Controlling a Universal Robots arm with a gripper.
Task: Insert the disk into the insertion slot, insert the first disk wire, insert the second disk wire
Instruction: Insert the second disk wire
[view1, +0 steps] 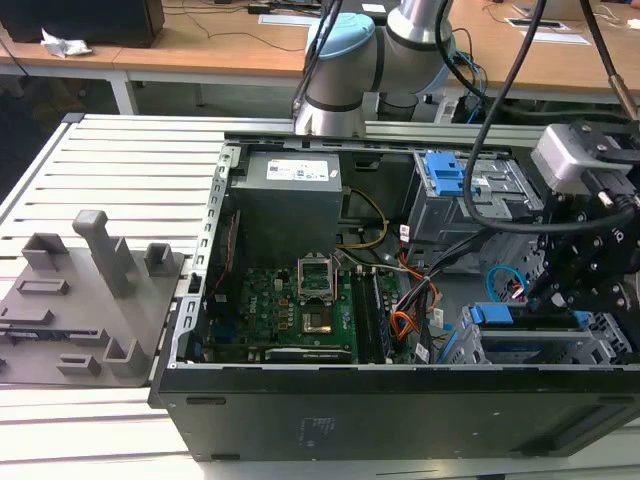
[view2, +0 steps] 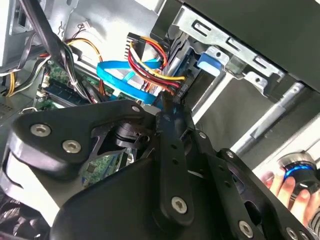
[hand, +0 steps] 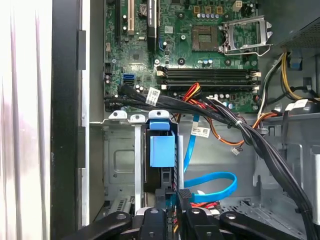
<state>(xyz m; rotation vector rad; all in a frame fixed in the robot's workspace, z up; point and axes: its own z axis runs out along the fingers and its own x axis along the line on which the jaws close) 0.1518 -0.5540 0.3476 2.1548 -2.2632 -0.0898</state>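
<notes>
Gripper (hand: 172, 212) fingers pinched on a small dark plug at rear of the disk (hand: 161, 150); disk seated in insertion slot (hand: 120, 165), long axis running away from fingers; second disk wire (hand: 220, 182) loops just beside.

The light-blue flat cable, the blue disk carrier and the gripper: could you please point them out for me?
second disk wire (hand: 220, 176): first wrist view, top of its loop.
disk (hand: 162, 150): first wrist view, blue carrier face, seated in the cage.
gripper (hand: 170, 202): first wrist view, between its fingertips.
</notes>
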